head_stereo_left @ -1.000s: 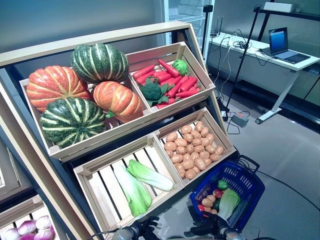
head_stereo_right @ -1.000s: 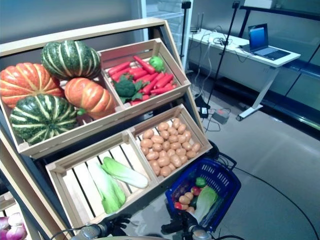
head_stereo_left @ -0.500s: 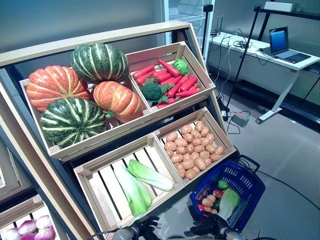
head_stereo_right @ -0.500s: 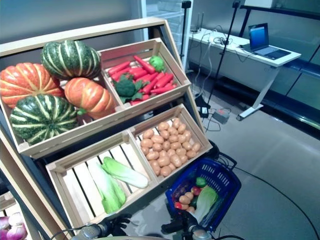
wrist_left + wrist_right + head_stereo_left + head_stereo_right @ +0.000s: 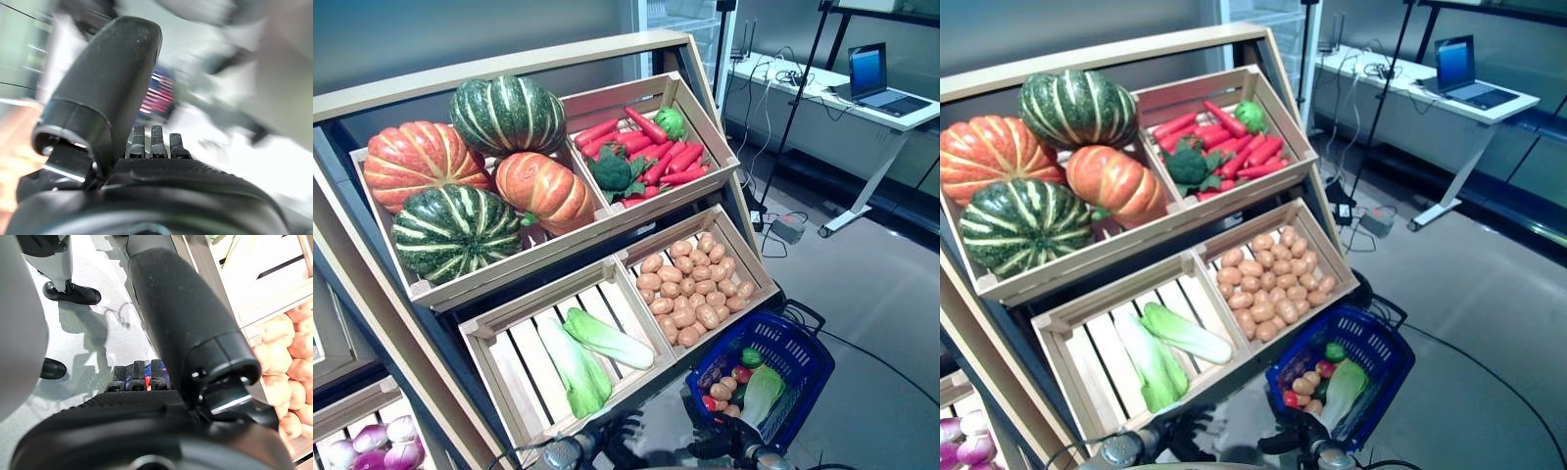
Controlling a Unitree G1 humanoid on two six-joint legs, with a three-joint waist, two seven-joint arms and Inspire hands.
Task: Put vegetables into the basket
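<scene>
Overall, the whole scene had slid slightly between the earlier pictures and this moment, which reads as the head camera shifting; the crates and their produce kept their places. The left robot hand (image 5: 625, 429) showed a little more above the lower edge than before, near the front lip of the cabbage crate (image 5: 499, 338); its own wrist view showed its fingers straight, holding nothing. The right robot hand (image 5: 713, 446) sat low beside the blue basket (image 5: 803, 352); its fingers were straight, not curled.

The basket stood on the grey floor (image 5: 871, 284) just beside the potato crate (image 5: 744, 257), touching or nearly touching its corner, and held a cabbage (image 5: 762, 394), potatoes, a tomato and a small green vegetable. Two cabbages (image 5: 592, 348) lay in the lower left crate, pumpkins (image 5: 460, 176) filled the upper left, and carrots with broccoli (image 5: 646, 152) the upper right. Open floor lay right of the basket, toward a worktop (image 5: 842, 98) carrying a laptop (image 5: 876, 78).
</scene>
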